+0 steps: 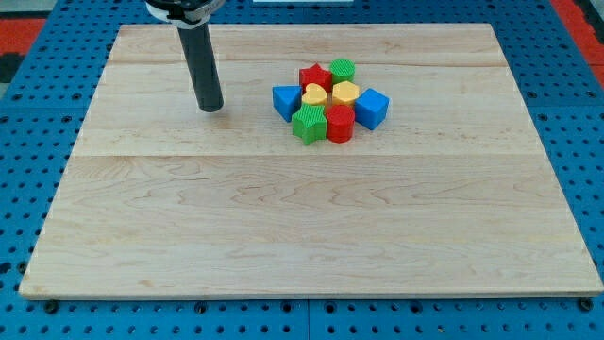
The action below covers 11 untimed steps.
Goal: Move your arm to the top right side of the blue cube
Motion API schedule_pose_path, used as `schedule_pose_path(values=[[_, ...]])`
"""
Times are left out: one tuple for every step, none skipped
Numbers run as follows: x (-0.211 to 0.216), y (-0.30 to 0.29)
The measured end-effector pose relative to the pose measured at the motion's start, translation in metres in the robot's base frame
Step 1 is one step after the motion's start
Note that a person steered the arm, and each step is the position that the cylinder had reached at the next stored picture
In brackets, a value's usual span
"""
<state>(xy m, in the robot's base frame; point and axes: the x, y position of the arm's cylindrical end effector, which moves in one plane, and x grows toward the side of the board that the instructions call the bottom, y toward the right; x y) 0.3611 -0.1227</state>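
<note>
step: approach, not started | my tip [210, 107] bare rod, no jaws, touching nothing, well left of blue cube [372, 108] | cube at right edge of block cluster on wooden board [283, 236] | next: swing above cluster, stop just up-right of cube.

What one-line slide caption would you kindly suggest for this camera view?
My tip rests left of a tight block cluster, the blue cube at the cluster's right edge.

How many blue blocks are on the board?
2: one blue block at the cluster's left edge, the blue cube at its right edge. None seems hidden. My tip is left of the cluster.
</note>
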Motion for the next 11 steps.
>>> schedule_pose_path(values=[[0.002,0.005],[0.059,0.020],[0.096,0.032],[0.096,0.043],[0.101,0.062],[0.134,0.107],[0.136,0.110],[0.122,0.111],[0.122,0.183],[0.103,0.288],[0.018,0.302]])
